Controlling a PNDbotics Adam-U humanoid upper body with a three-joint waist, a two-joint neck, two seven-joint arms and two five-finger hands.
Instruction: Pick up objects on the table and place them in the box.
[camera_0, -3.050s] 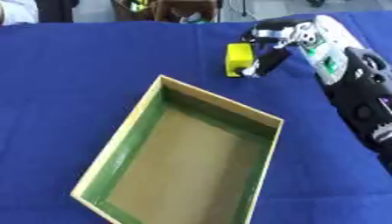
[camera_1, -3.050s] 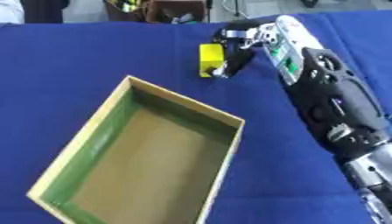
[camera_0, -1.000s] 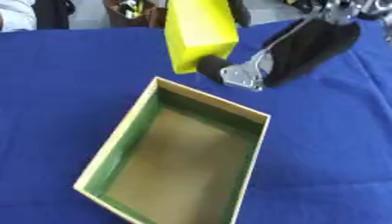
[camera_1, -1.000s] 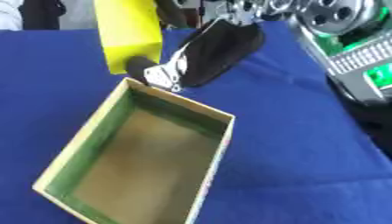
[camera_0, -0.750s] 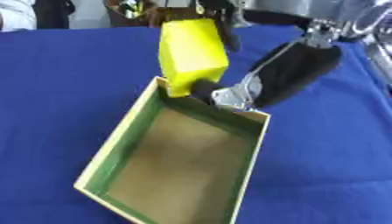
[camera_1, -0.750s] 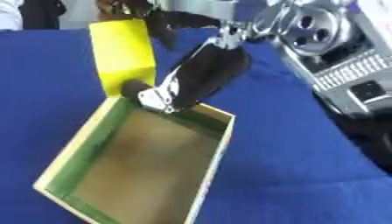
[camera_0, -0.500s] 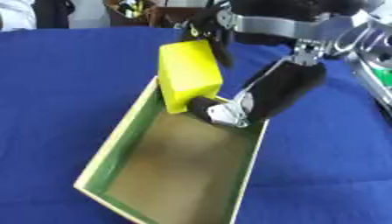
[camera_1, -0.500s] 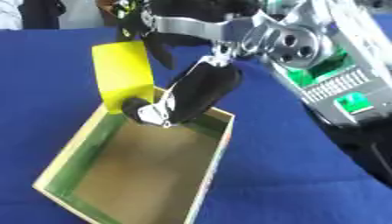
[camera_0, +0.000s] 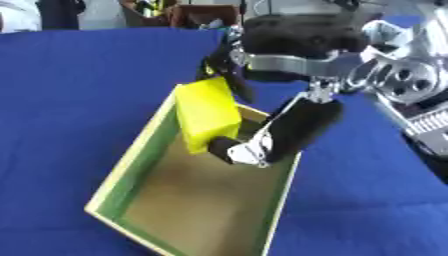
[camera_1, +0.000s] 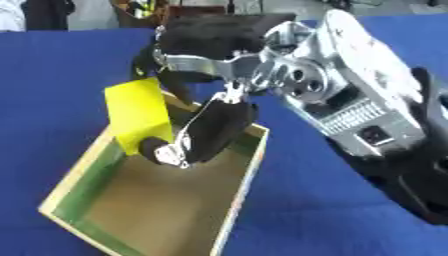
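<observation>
Yellow block (camera_0: 206, 118), one only, hanging upright over the far left end of the box (camera_0: 133, 161), long axis running top to bottom and tilting a little, lower end still above the rim line near the green left wall. Sitting to its right, the right hand (camera_0: 289, 127), the only hand showing, clamping the block between a thumb at the lower right corner and dark fingers (camera_0: 229, 64) curling over the top edge from behind. Lying beneath, one cardboard box with green inner walls and a bare brown floor, nothing resting in it yet, stretching from upper right to lower left across the blue tablecloth (camera_0: 79, 85). Judging the coming move as turning on this: block directly above the box's far end, just inside the left wall, so needing to be lowered further into the box before a release. Counting one block, one box, one hand; left hand not appearing in either view.
</observation>
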